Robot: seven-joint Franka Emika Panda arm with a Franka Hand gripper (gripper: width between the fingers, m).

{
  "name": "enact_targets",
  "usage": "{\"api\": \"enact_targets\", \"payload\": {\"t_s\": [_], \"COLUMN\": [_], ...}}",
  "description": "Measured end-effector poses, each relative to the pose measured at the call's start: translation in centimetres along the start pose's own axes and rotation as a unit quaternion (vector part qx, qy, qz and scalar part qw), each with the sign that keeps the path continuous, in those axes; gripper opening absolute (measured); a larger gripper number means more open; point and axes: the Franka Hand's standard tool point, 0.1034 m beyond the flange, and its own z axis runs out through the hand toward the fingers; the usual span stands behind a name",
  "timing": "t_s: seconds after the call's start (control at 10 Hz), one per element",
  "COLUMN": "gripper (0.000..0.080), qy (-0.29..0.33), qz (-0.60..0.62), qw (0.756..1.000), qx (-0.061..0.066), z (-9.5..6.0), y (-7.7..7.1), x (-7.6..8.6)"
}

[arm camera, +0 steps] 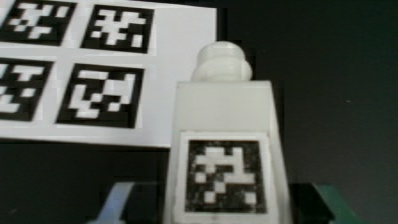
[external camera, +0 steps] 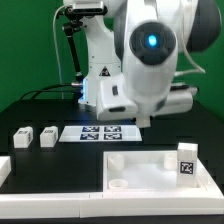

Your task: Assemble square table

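Down at the gripper point(arm camera: 222, 203), the two dark fingers point(arm camera: 139, 200) sit either side of a white leg point(arm camera: 224, 130), low on its body: the gripper is clasped on that leg. The tagged face looks up at the wrist camera and the rounded tip points away from the fingers. Whether the leg is clear of the surface point(arm camera: 329, 60) yet, the pictures don't say.

The grip looks sound. It is square, near the base, and leaves the tip free, which is the end that has to find a socket. The judgement here is to raise it straight first, then travel with the leg held plumb and no twist at the wrist.

Just past the tip lies the marker board point(arm camera: 80, 65), flat and fixed, so a low sweep could scrape its edge. In the exterior view the arm point(external camera: 150, 60) hides the gripper and looms over that same board.

The slab point(external camera: 150, 170) sits at the front, its raised rim facing the arm, with a round socket point(external camera: 118, 183) open at its near corner. Another leg point(external camera: 186, 160) stands upright toward the exterior view's right. Two loose legs point(external camera: 22, 139) point(external camera: 47, 136) wait close together on the exterior view's left, near a border rail point(external camera: 5, 168). There is bare dark surface between board and slab, which is the clean lane, but the leg must clear the rim before it comes down.
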Motion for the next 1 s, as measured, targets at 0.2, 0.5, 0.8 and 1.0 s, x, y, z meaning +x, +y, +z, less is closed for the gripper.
{"api": "enact_targets", "payload": {"t_s": [0.2, 0.5, 0.8, 1.0], "gripper": [0.0292, 0.0292, 0.0292, 0.0292], "qy": [0.014, 0.155, 0.249, 0.326], "qz": [0.0, -0.026, -0.093, -0.089], "qw": [1.0, 0.988, 0.961, 0.938], "qx": [-0.005, -0.015, -0.076, -0.079], "z": [0.2, -2.8, -9.9, -9.9], "y": [-0.2, 0.5, 1.6, 2.1], "x": [-0.3, 1.3, 2.8, 3.1]}}
